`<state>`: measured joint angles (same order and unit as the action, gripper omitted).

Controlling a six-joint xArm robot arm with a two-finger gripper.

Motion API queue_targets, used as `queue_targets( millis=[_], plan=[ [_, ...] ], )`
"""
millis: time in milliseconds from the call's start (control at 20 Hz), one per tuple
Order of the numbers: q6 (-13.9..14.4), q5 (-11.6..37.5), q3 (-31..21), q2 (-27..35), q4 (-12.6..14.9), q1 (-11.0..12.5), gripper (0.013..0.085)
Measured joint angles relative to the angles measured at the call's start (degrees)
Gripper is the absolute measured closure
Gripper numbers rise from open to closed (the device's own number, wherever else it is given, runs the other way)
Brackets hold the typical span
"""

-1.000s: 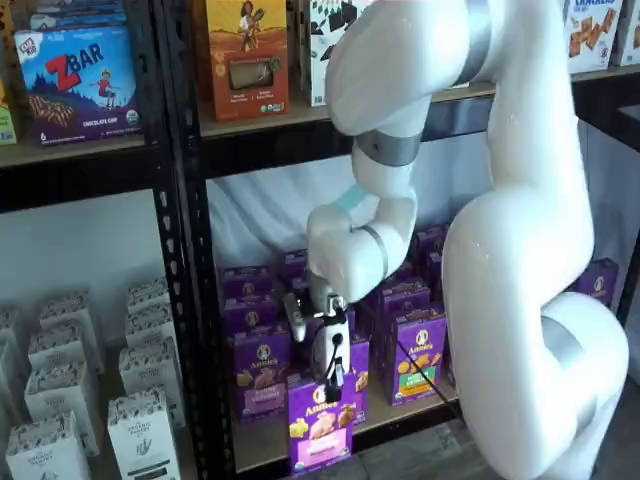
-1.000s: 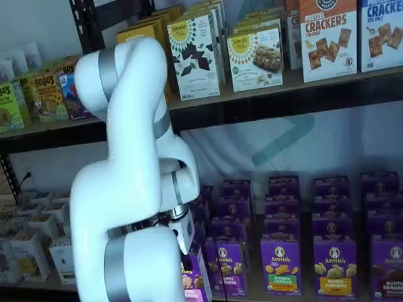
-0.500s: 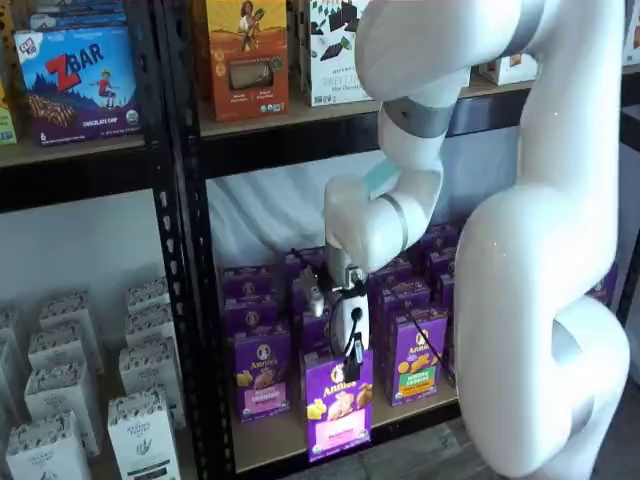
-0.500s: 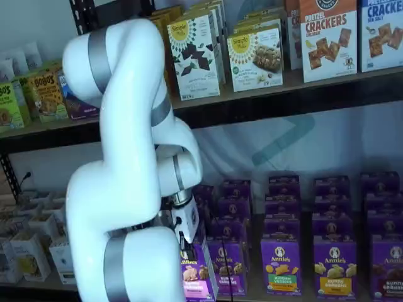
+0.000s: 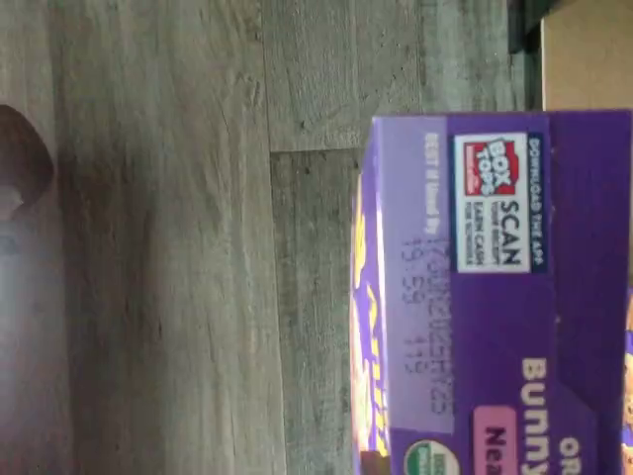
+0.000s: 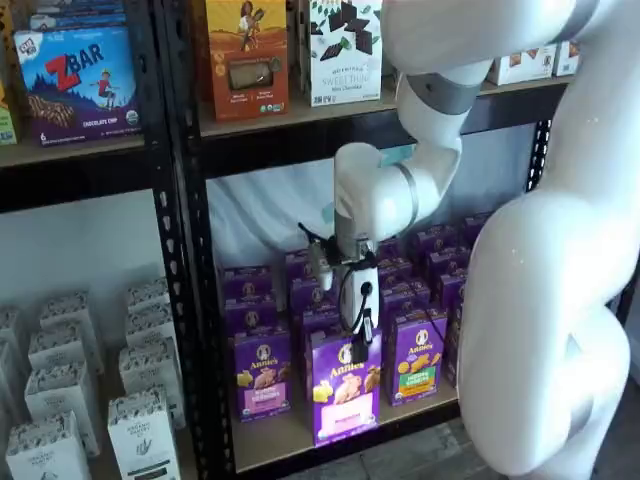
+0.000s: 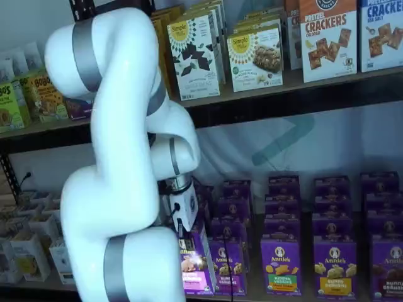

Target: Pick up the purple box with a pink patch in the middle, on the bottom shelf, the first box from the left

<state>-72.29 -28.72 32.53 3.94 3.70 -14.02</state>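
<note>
My gripper (image 6: 356, 338) is shut on the top of the purple box (image 6: 345, 386), an Annie's box with a pink patch low on its front. It holds the box upright, in front of the bottom shelf (image 6: 262, 441) and a little above its board. In a shelf view the gripper (image 7: 182, 230) and the held box (image 7: 192, 265) show beside the white arm. The wrist view shows the box's purple top flap (image 5: 495, 297) with a Box Tops label, over grey wood floor. The fingers do not show there.
More purple Annie's boxes stand in rows on the bottom shelf, one with a pink patch (image 6: 262, 374) and one with a green patch (image 6: 417, 355). White boxes (image 6: 140, 420) fill the left bay. A black upright (image 6: 190, 300) divides the bays. Snack boxes (image 6: 246, 55) stand above.
The arm has lifted the purple box upward and to the right, still in the gripper. The box now hangs higher in front of the shelf.
</note>
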Motion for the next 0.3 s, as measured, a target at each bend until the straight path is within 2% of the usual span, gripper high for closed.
queue_targets(
  millis=[150, 300],
  plan=[
    [-0.19, -1.51, -0.61, -2.0, 0.14, 0.27, 0.069],
    [-1.48, -2.65, -0.97, -3.32, -1.09, 0.51, 0.069]
  ],
)
